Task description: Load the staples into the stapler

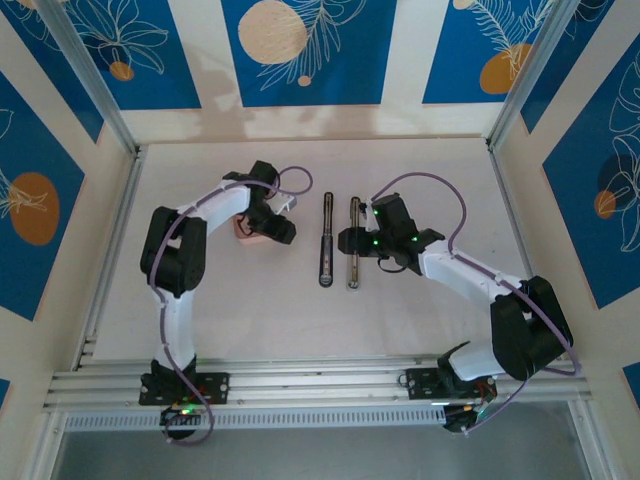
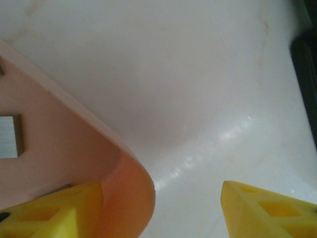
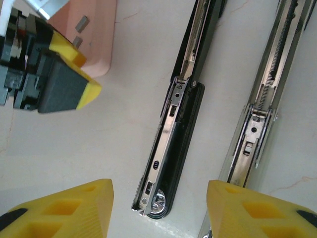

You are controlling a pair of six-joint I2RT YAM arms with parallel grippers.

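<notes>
Two staplers lie as parallel bars mid-table: a black bar [image 1: 326, 240] and a silvery-white bar [image 1: 353, 243]. In the right wrist view my right gripper [image 3: 159, 188] is open, its yellow fingers either side of the black bar's [image 3: 178, 119] near end, and the silvery bar [image 3: 257, 124] runs past the right finger. The salmon-pink staple box [image 1: 244, 232] lies left of the bars. My left gripper [image 1: 268, 228] hangs over it, open. In the left wrist view the box's rounded corner [image 2: 74, 163] sits by the left finger [image 2: 54, 210], well apart from the right one. Grey staples [image 2: 9, 136] show in the box.
Aluminium rails [image 1: 300, 385] run along the near edge by both arm bases. Blue-patterned walls [image 1: 300, 50] close in the back and sides. Bare white table [image 1: 270, 320] lies in front of the stapler bars.
</notes>
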